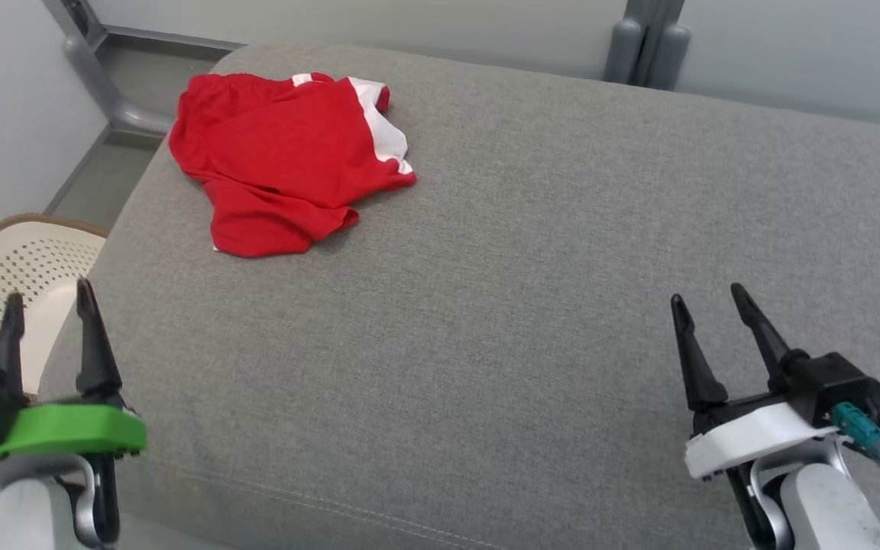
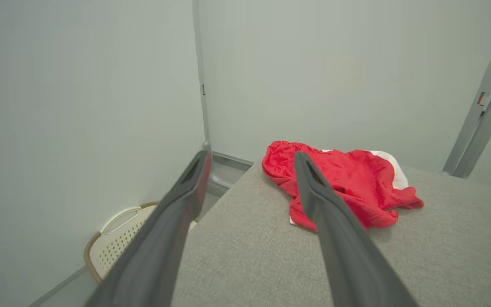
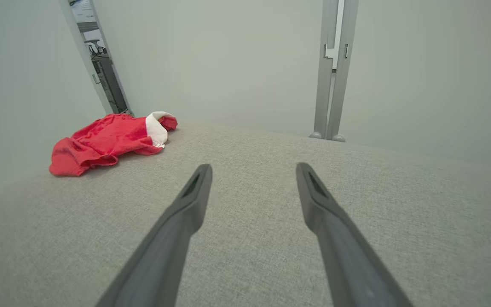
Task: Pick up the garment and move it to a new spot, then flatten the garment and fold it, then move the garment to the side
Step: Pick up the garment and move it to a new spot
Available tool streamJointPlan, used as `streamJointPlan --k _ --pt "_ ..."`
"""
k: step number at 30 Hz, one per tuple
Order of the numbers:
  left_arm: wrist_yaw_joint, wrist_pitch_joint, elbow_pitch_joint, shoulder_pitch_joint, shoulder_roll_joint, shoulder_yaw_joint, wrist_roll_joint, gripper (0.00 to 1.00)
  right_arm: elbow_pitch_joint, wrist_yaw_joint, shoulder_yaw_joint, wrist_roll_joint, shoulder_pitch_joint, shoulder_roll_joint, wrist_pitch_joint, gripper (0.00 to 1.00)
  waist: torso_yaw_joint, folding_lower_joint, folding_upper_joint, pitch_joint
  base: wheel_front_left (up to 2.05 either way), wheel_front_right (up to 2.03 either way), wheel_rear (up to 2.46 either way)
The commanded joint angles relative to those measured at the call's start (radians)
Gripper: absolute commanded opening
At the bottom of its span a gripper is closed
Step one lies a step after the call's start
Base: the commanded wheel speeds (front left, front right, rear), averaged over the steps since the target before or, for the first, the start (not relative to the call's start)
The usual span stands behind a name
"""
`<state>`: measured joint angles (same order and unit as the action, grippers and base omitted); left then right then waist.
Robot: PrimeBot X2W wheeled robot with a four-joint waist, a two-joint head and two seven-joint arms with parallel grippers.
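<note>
Black and tapering to narrow tips, the two fingers of the left gripper [image 1: 50, 290] stand spread apart with nothing between them. It sits at the near left corner, on a smooth bright green plastic mount [image 1: 66, 431]. The right gripper [image 1: 707, 294] is released as well, its dark fingers splayed and unloaded above a white plastic mount [image 1: 745, 439] at the near right. Both hang well above the worktop [image 1: 486, 305], a broad padded slab with rounded edges. It is covered in grey woven fabric, and a stitched seam runs along its near edge.

The garment [image 1: 279, 160] lies at the far left corner of the worktop, well apart from both grippers. It is a red, soft, crumpled heap with loose folds, and a white panel shows along its right side. One rumpled lobe trails toward the near side. Between it and each gripper there is open grey fabric.

Off the left edge, down on the floor, stands a cream plastic basket [image 1: 27, 267] with a perforated wall and a brown rim, just beside the left gripper's fingers in the head view. Pale plain walls close the scene on the left and far sides. A grey metal tube [image 1: 104, 92] slants down behind the garment, and paired grey metal posts [image 1: 646, 38] rise at the far edge.
</note>
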<state>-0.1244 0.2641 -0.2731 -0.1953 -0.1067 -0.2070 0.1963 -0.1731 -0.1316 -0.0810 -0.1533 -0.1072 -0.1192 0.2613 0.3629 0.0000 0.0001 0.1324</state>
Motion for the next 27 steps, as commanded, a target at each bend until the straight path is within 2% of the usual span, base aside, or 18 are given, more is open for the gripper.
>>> streamJointPlan --k 1,8,13,18,24,27 --pt "-0.004 0.0 -0.006 -0.052 -0.014 -0.001 0.012 1.0 0.013 0.002 0.009 0.013 -0.02 -0.014 -0.005 1.0 -0.062 0.0 -0.0001 0.068 0.0 0.0 0.0" --pt "-0.007 0.0 -0.062 -0.322 -0.085 0.007 0.051 1.0 0.094 0.002 0.062 0.048 -0.082 -0.057 -0.036 1.0 -0.176 0.0 -0.0001 0.248 0.0 0.0 0.0" --pt "-0.007 0.0 -0.104 -0.489 -0.17 0.031 0.072 1.0 0.163 0.002 0.092 0.07 -0.122 -0.07 -0.046 1.0 -0.275 0.0 -0.0001 0.367 0.0 0.0 0.0" --pt "-0.007 -0.003 -0.189 -0.632 -0.283 0.067 0.108 1.0 0.221 0.002 0.122 0.086 -0.13 -0.058 -0.049 1.0 -0.36 0.0 -0.0001 0.455 0.0 0.0 0.0" --pt "-0.007 -0.031 -0.329 -0.761 -0.366 0.123 0.16 1.0 0.274 0.002 0.142 0.105 -0.126 -0.037 -0.041 1.0 -0.414 0.0 -0.0001 0.517 0.0 0.0 0.0" --pt "-0.007 -0.061 -0.41 -0.798 -0.387 0.155 0.196 1.0 0.287 0.002 0.141 0.11 -0.131 -0.033 -0.039 1.0 -0.425 0.0 -0.0001 0.531 0.0 0.0 0.0"
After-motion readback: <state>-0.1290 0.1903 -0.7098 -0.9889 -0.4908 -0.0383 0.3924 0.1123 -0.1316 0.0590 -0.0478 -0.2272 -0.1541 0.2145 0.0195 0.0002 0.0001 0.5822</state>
